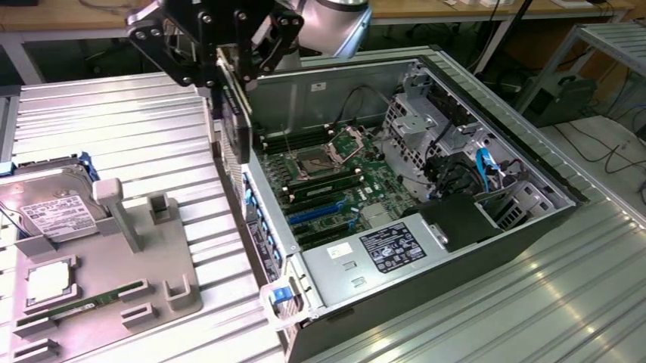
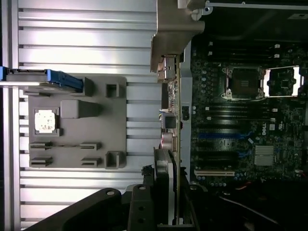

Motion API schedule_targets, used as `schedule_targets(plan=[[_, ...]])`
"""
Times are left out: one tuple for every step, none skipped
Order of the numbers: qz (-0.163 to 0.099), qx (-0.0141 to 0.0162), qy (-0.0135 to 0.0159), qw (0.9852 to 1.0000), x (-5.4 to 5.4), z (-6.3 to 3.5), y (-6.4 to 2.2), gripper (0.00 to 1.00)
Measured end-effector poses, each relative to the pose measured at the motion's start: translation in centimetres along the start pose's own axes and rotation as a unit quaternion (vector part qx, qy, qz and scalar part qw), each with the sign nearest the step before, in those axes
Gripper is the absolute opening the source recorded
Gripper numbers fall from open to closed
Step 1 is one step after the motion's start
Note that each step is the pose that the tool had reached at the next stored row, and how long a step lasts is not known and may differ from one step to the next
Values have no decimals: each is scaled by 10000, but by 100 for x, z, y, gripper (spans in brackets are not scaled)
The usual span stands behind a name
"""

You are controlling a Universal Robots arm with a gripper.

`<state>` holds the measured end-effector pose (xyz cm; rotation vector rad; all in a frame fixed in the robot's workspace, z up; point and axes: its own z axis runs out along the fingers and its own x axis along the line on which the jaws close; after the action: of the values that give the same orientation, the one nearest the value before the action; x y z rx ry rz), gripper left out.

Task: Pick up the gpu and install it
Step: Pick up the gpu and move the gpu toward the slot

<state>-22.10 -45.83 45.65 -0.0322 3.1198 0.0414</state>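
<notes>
The gpu point(image 1: 236, 121) hangs on edge, thin and dark, over the open computer case's wall on the exterior view's left. My gripper point(image 1: 234, 74) is shut on the card's upper edge. In the wrist view the gpu point(image 2: 175, 120) appears edge-on, its silver metal bracket point(image 2: 172, 33) at the far end, and my gripper point(image 2: 174, 185) clamps the near end. The card is held in the air above the case rim, beside the motherboard point(image 2: 250, 120) and off to one side of its blue slots point(image 1: 321, 212).
The open tower case point(image 1: 454, 249) lies on its side on a ribbed metal table point(image 1: 141, 121). A grey fixture point(image 1: 121, 272) on the exterior view's left holds a hard drive point(image 1: 56, 212), a processor chip point(image 1: 48, 281) and a green memory stick point(image 1: 96, 304). Cables and drive cages fill the case's far side.
</notes>
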Motion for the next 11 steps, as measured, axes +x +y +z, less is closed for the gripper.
schedule_targets(plan=[[-1, 1, 0, 10000, -64, 3, -2, 28], [0, 2, 1, 10000, -113, 5, -3, 28], [1, 2, 0, 10000, -163, 9, -4, 28], [-1, 2, 0, 10000, -222, 12, -5, 28], [0, 2, 1, 10000, -268, 15, -6, 28], [1, 3, 0, 10000, -324, 18, -7, 28], [0, 3, 0, 10000, -392, 22, -9, 28], [-1, 3, 1, 10000, -441, 26, -10, 28], [0, 2, 0, 10000, -487, 30, -11, 28], [0, 2, 0, 10000, -531, 33, -12, 28], [0, 2, 0, 10000, -577, 36, -13, 28]])
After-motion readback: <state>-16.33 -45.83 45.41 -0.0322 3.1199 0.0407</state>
